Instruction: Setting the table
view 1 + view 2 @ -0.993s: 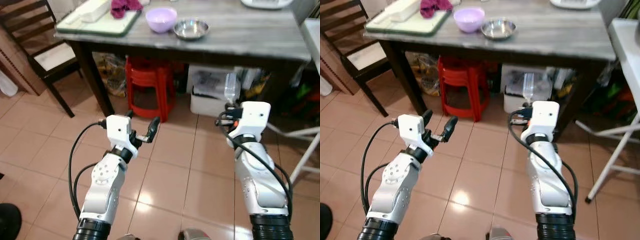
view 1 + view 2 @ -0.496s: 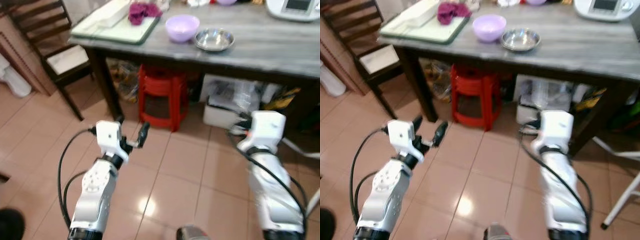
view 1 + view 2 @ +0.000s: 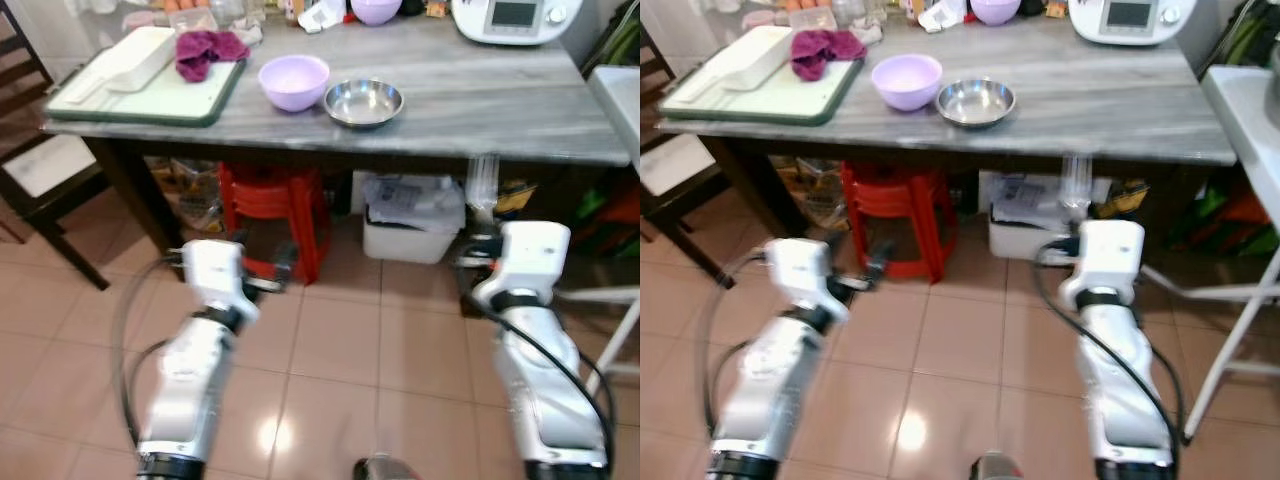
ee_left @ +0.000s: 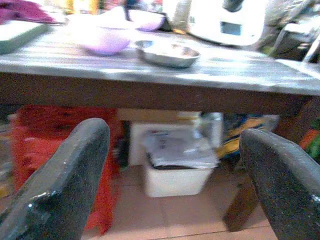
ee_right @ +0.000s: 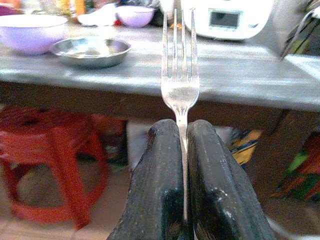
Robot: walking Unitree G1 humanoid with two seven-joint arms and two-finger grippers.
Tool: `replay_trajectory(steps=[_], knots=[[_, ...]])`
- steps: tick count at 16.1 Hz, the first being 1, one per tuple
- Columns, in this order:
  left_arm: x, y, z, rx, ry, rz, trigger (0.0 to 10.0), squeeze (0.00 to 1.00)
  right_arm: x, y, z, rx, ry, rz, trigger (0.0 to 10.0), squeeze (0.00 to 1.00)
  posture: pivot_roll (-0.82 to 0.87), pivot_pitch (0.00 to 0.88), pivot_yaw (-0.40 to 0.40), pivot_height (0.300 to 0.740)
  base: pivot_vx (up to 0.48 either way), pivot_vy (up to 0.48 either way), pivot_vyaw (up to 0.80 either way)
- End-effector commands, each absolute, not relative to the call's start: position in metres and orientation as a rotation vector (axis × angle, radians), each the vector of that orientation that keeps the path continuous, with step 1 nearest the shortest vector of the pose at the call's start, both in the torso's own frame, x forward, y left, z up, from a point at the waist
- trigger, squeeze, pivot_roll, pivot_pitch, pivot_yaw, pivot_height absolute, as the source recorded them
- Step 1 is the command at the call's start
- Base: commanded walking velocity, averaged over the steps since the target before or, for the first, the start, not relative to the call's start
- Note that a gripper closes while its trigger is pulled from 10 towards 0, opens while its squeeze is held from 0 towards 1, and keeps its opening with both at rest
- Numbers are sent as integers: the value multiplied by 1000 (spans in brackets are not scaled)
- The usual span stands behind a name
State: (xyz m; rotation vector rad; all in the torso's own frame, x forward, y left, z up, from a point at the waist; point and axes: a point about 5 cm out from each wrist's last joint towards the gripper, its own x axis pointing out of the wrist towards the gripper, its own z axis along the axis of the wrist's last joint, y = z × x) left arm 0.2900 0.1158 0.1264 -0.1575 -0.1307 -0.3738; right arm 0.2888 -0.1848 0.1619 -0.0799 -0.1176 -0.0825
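A grey wooden table (image 3: 480, 110) stands ahead of me. On it sit a lilac bowl (image 3: 293, 80) and a steel bowl (image 3: 364, 101) side by side. My right gripper (image 5: 181, 131) is shut on a metal fork (image 5: 179, 75), tines pointing up, held higher than the table top, short of its front edge (image 3: 1073, 185). My left gripper (image 4: 172, 150) is open and holds nothing; it hovers above table-top height, short of the table, blurred in the eye views (image 3: 262, 285).
A green-rimmed tray (image 3: 140, 100) with a white item and a magenta cloth (image 3: 205, 50) lies at the table's left end. A white appliance (image 3: 515, 18) stands at the back. Under the table sits a white bin (image 3: 412, 215). A dark chair (image 3: 40, 170) is left, a white frame (image 3: 610, 295) right.
The camera has shifted: the table sits more centred and more of its top shows. Both arms keep their pose; the fork stays gripped and the left fingers stay apart.
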Motion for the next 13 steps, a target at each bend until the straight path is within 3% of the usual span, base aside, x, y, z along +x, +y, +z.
replay_trajectory(steps=[1, 8, 13], knots=[[289, 129, 125, -137, -127, -341, 10000, 0, 287, -175, 165, -67, -141, -52, 10000, 0, -180, 155, 31, 740, 398, 0, 0], [289, 129, 126, -138, -124, -346, 10000, 0, 288, -173, 164, -63, -133, -44, 10000, 0, -185, 161, 34, 740, 395, 0, -542], [287, 127, 124, -142, -117, -348, 10000, 0, 290, -168, 163, -66, -131, -27, 10000, 0, -177, 158, 23, 740, 386, 0, 0]])
